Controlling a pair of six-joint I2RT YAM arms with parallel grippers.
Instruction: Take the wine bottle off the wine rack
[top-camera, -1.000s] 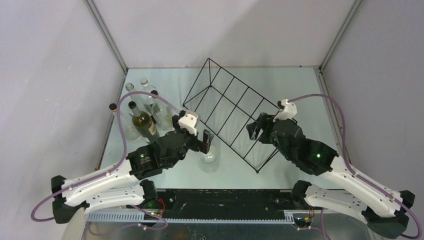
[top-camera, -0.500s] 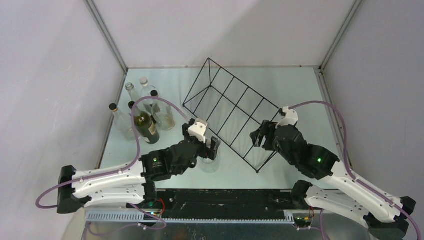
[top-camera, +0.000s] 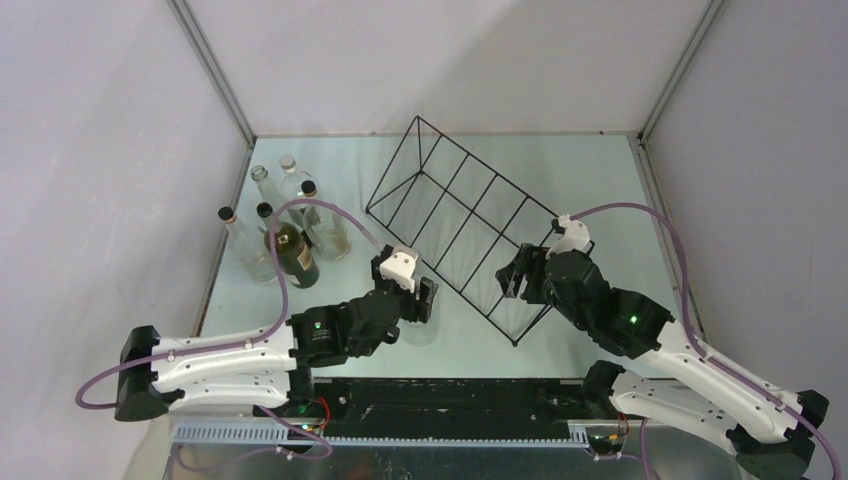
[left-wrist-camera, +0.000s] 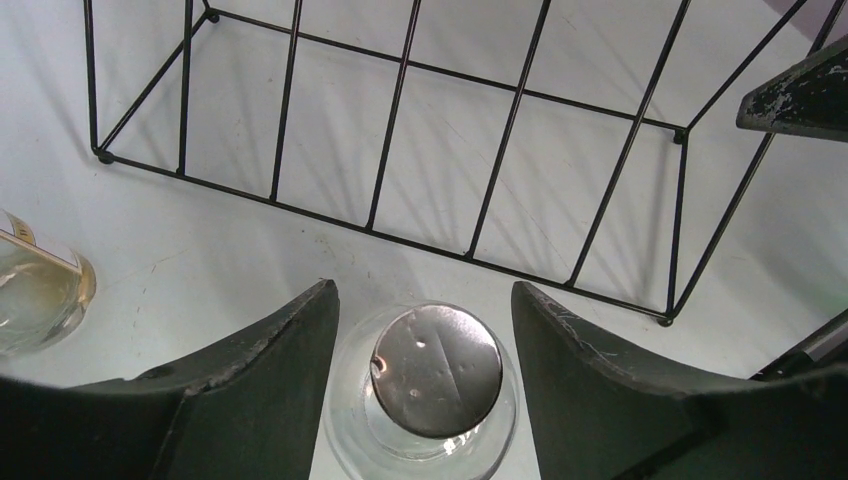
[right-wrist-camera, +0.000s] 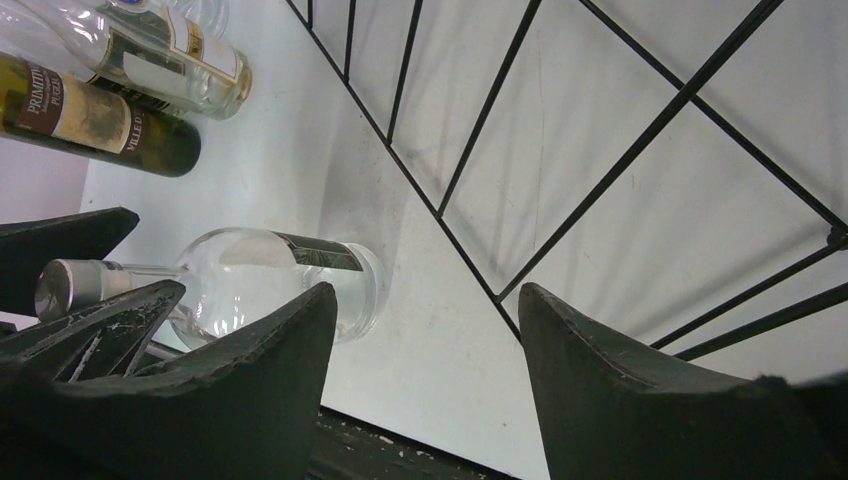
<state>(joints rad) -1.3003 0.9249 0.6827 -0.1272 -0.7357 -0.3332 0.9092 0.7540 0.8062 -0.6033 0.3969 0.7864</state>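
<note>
The wine rack (top-camera: 462, 228) is a black wire frame lying diagonally mid-table, and its compartments hold nothing; it also shows in the left wrist view (left-wrist-camera: 400, 115) and the right wrist view (right-wrist-camera: 600, 130). A clear glass wine bottle (top-camera: 420, 330) with a silver cap (left-wrist-camera: 437, 370) stands upright on the table just outside the rack's near-left side. My left gripper (top-camera: 418, 298) hangs over it, open (left-wrist-camera: 422, 300), one finger on each side of the cap without touching it. My right gripper (top-camera: 515, 270) is open and empty (right-wrist-camera: 425, 295) at the rack's near-right end, and it sees the bottle (right-wrist-camera: 270, 285).
Several other bottles (top-camera: 285, 220) stand grouped at the table's left edge, among them a dark green one (top-camera: 292, 252) (right-wrist-camera: 100, 120) and a clear labelled one (right-wrist-camera: 170, 50). One bottle's base (left-wrist-camera: 35, 290) shows left of my left gripper. The enclosure walls close in the sides and back.
My left arm has swung right and towards the near edge, bringing its gripper over the clear bottle's cap. The bottle has stayed put. My right gripper has barely shifted.
</note>
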